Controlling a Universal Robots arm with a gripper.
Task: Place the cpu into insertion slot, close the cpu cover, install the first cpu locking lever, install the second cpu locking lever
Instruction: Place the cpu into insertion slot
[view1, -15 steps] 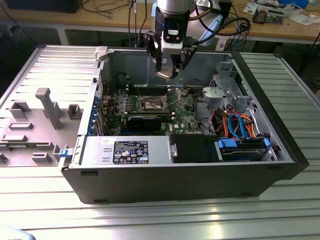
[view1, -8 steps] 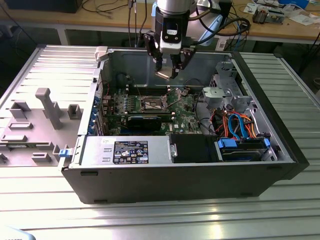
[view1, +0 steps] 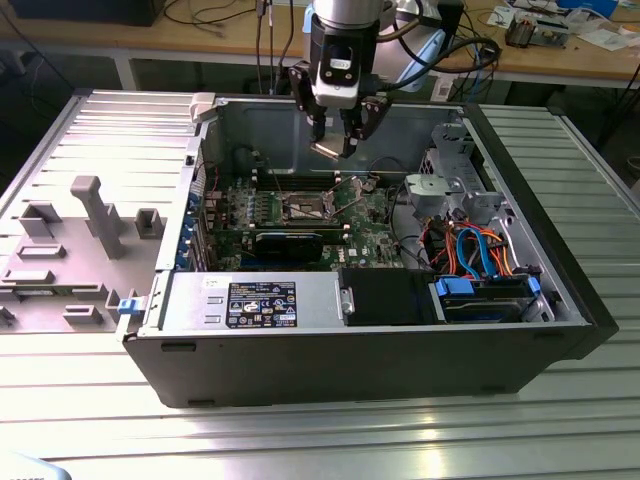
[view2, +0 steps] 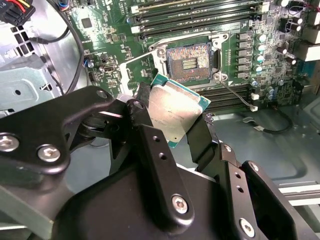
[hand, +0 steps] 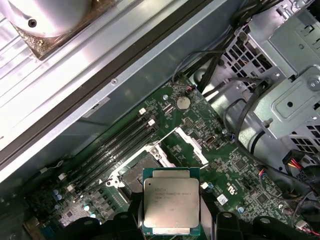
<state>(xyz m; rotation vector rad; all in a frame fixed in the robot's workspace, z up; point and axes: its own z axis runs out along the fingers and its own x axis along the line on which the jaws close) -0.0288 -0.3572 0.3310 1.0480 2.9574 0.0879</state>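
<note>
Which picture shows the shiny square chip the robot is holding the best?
The first wrist view: the cpu faces the camera, its silvery top almost whole. In the second wrist view it sits tilted in the gripper, partly hidden. In the exterior view it is a small bit under the gripper.

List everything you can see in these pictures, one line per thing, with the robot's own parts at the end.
computer case: one, black and grey, open, lying on the table
table: one, ribbed silver metal, under the computer case
motherboard: one, green, on the floor of the computer case
insertion slot: one, dark centre with silver surround, on the motherboard, empty
cpu cover: one, silver frame, swung open beside the insertion slot
memory slots: several, black, on either side of the insertion slot
cables: several, orange and blue, inside the computer case at the exterior view's right
cpu: one, silvery top with green rim, held above the motherboard
pincer: one, black, shut on the cpu
arm: one, silver-grey, above the computer case
</note>
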